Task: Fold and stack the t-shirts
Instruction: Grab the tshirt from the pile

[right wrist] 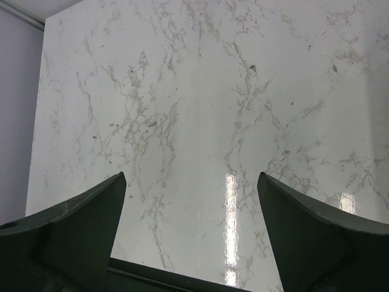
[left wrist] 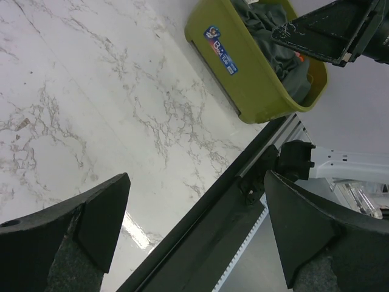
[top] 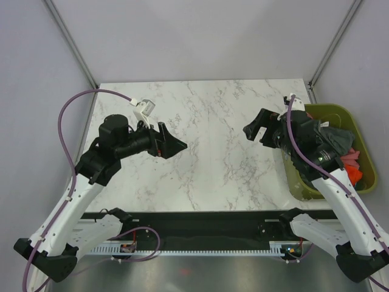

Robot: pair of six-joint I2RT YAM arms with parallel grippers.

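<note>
Left gripper (top: 173,145): empty, jaws spread wide, hovering at 9 o'clock over the marble table (top: 213,182).
Right gripper (top: 252,126): empty, jaws spread wide, at 3 o'clock, just beside the olive bin (top: 331,109).
T-shirts: heaped in the bin; charcoal grey tee (top: 331,139) on top, pink (top: 351,158) and orange (top: 355,176) toward 5 o'clock.
Step, I'd judge: fetching the first shirt.
Doing it well: pinch only grey cloth high on the heap, lift clear of the rim, and spread it flat mid-table.
</note>
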